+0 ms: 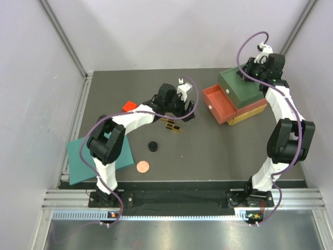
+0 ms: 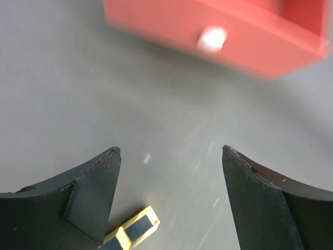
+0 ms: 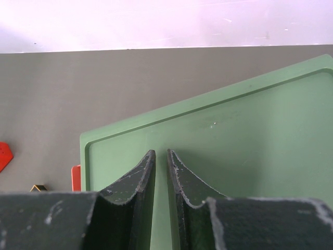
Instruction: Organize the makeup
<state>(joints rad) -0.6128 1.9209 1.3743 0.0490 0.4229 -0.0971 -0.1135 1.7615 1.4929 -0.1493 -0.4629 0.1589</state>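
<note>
1. Top view:
   - L gripper (image 1: pixel 182 113) is mid-table with fingers spread and nothing in them.
   - Palette (image 1: pixel 173 126) sits just beside the tips on the near side, toward the arm bases. Long axis runs roughly across the table w/ a slight tilt.
   - Round compact (image 1: pixel 152 146) and copper disc (image 1: pixel 142 166) lie further back along the same arm.
   - R gripper (image 1: pixel 250 73) is over the drawer box (image 1: pixel 244 86), well apart from all three, so the L arm is nearer.
2. L wrist view:
   - Fingers (image 2: pixel 93 192) are wide apart, bare table between them.
   - Palette (image 2: pixel 132 232) is behind the tips, close to the finger on the view's left. It's cut by the frame edge, and its axis is diagonal to the finger gap.
   - Red drawer (image 2: pixel 234 31) is ahead of the tips, blurred.
   - Judgement: a grab needs the tips pulled back over the palette, plus a wrist turn to close across its short side.
3. R wrist view:
   - R gripper (image 3: pixel 160 153) has fingers almost pressed together. There's a thin gap and they're pinching nothing.
   - It's above the box's green top (image 3: pixel 234 135).
   - No makeup within reach of these fingers.
</note>
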